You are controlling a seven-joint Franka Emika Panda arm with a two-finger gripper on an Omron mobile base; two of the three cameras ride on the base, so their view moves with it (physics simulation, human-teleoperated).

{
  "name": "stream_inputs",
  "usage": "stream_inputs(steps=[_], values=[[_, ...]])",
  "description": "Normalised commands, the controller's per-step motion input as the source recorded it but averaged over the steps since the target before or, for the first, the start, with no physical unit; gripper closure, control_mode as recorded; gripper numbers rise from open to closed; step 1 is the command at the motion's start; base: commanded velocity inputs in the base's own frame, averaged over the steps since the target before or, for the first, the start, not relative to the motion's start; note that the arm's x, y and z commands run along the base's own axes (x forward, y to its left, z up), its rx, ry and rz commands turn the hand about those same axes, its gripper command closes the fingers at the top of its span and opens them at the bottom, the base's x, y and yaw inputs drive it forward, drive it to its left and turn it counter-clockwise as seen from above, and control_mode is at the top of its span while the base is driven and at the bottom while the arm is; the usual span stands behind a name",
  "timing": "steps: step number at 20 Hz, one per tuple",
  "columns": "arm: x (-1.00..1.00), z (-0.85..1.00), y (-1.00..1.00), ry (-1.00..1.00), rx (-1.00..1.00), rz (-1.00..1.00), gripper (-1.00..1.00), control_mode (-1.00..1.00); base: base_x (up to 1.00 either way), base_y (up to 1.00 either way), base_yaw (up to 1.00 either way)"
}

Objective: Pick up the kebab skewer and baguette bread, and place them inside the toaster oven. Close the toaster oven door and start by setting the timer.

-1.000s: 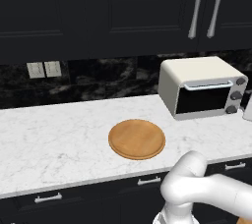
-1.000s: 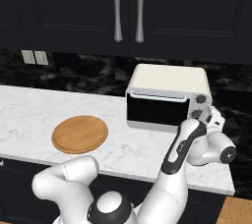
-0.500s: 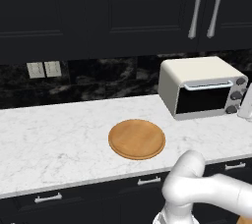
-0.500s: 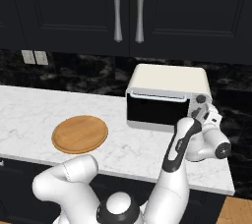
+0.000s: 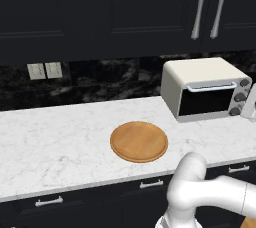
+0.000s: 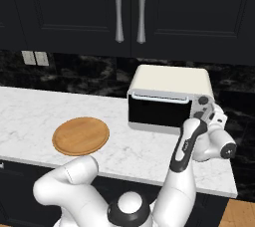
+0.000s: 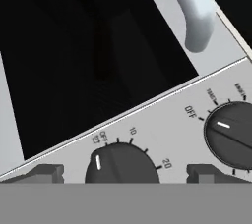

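Left base view: the toaster oven (image 5: 202,89) stands on the surface (image 5: 55,142), door (image 5: 206,101) shut, near an empty wooden plate (image 5: 139,141).

Right base view: the end effector (image 6: 208,113) is at the knobs.

Hand view: fingertips (image 7: 43,173) spread wide, flanking the timer knob (image 7: 122,164), pointing at OFF. Timer step; next, close and turn.

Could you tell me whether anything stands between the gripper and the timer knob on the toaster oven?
Nothing visible does. In the hand view the open gripper faces the toaster oven knob panel up close, its fingertips flanking the timer knob, whose pointer sits near OFF. The toaster oven door is closed.
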Motion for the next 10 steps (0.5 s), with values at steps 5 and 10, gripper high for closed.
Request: stream_inputs(steps=[5, 10], values=[[0.16, -0.33, 0.00, -0.07, -0.01, 0.00, -1.00, -1.00, 0.00, 0.00, 0.00], [0.11, -0.20, 0.00, -0.11, -0.03, 0.00, -1.00, -1.00, 0.00, 0.00, 0.00]])
